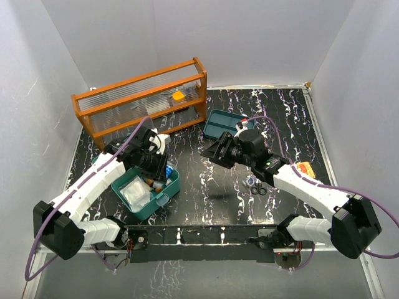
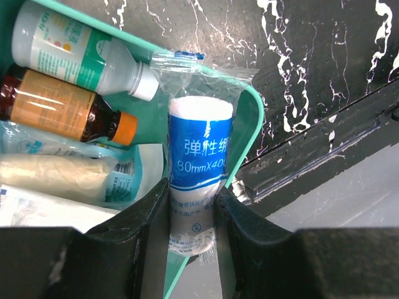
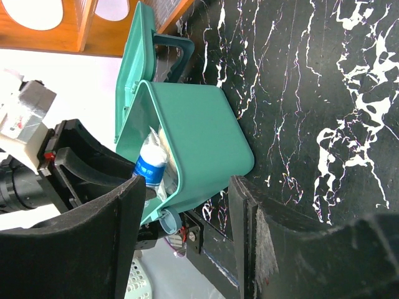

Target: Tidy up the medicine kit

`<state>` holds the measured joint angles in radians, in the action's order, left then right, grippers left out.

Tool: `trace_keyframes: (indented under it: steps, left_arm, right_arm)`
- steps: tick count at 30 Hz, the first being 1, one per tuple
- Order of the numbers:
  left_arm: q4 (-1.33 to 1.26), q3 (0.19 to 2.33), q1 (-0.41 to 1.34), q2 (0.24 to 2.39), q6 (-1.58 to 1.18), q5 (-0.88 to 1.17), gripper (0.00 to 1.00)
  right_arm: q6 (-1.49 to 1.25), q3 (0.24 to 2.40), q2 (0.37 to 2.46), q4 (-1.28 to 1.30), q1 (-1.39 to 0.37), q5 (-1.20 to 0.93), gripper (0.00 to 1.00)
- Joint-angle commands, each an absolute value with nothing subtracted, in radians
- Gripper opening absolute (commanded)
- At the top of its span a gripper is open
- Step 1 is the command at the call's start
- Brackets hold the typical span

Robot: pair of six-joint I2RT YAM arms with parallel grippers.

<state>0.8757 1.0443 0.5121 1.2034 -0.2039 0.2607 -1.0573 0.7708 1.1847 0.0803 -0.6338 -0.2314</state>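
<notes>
At the surface's (image 1: pixel 212 193) near left, the medicine kit (image 1: pixel 174 184) is partly filled with bottles (image 2: pixel 68 106); a bandage roll (image 2: pixel 199 143) is clamped in the left claw (image 2: pixel 192 205) at its rim. The right claw (image 1: pixel 209 152) is held apart, empty. Tray insert (image 1: pixel 224 123) and scissors (image 1: pixel 260 189) are left outside.

Bandage roll (image 2: pixel 199 156), blue wrapper: you can read the white characters "弹性绷", cut off at the roll's curve.
Same wrapper, line below: you can read "80mmX40"; the rest curves out of sight.
White bottle (image 2: pixel 75 47), brown bottle (image 2: pixel 59 106): the label print is too blurred for you to read.
</notes>
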Motion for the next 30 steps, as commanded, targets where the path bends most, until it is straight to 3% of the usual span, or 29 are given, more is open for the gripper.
trace_keyframes:
  steps: [1, 9, 23, 25, 30]
  left_arm:
    - [0.950, 1.024, 0.506, 1.202, -0.255, 0.292, 0.29]
    - [1.004, 1.015, 0.505, 1.194, -0.280, 0.249, 0.29]
    - [0.870, 1.042, 0.506, 1.403, -0.200, 0.296, 0.32]
    - [0.867, 1.041, 0.505, 1.406, -0.202, 0.285, 0.37]
    - [0.875, 1.038, 0.505, 1.393, -0.230, 0.230, 0.62]
  right_arm:
    - [-1.068, 0.801, 1.175, 0.038, -0.631, -0.226, 0.53]
    - [-1.067, 0.802, 1.193, 0.033, -0.632, -0.238, 0.53]
    - [-1.066, 0.788, 1.163, 0.047, -0.632, -0.219, 0.52]
    - [-1.062, 0.790, 1.160, 0.053, -0.631, -0.215, 0.52]
    - [-1.057, 0.795, 1.161, 0.062, -0.632, -0.201, 0.52]
